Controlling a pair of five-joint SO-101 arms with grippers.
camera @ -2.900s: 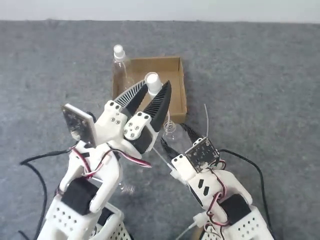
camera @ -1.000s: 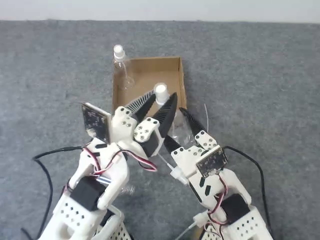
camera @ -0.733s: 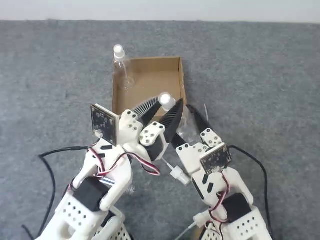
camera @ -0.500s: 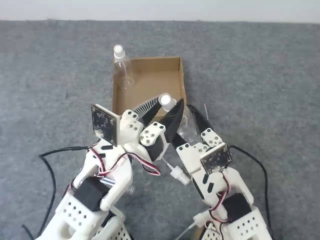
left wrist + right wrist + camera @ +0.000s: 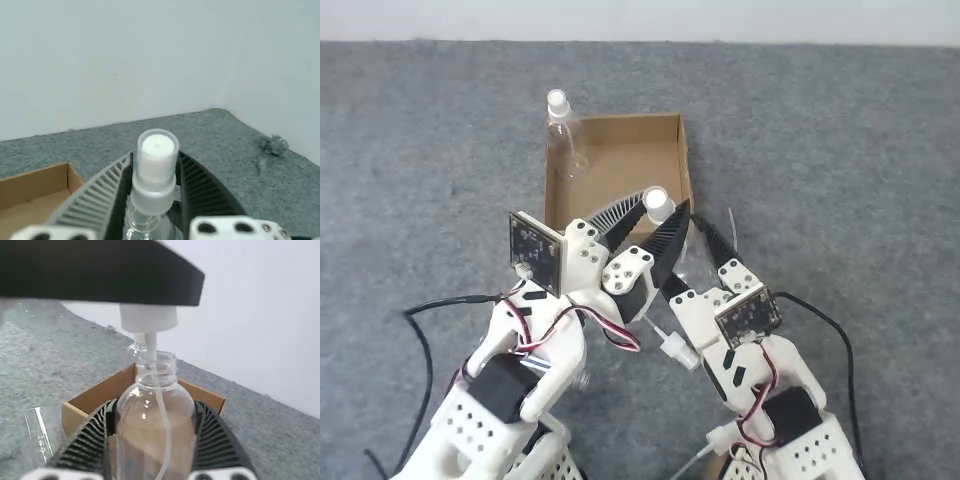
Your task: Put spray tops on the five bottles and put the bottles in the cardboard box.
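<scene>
left gripper (image 5: 155, 167) is clamped on a spray top (image 5: 157, 150), one finger each side of its collar, white cap poking out above the fingertips

right gripper (image 5: 152, 415) sits just beside and below it, fingers closed around the shoulders of a clear bottle (image 5: 150, 405), bottle upright

spray top hangs directly above the bottle held by the right gripper: dip tube already runs down through the neck into the glass, collar not yet down on the neck, gap visible between them

cardboard box (image 5: 686, 165) lies on the floor just beyond both grippers, open side up, its near edge right under the held top

second bottle (image 5: 560, 140), top already on, stands past the left gripper at the box's far corner; cannot tell if it is inside the wall or leaning on it from outside

loose spray top (image 5: 675, 350) with its tube lies on the surface behind the right gripper, close under that arm

surface is grey short-pile carpet (image 5: 840, 150), running all the way out from both grippers to a plain white wall (image 5: 100, 60); left wrist view shows two walls meeting in a corner beyond the left gripper, with a small grey lint clump (image 5: 272, 145) on the carpet along the side wall

black cables (image 5: 440, 303) trail over the carpet behind both grippers, beside the arm bases
</scene>
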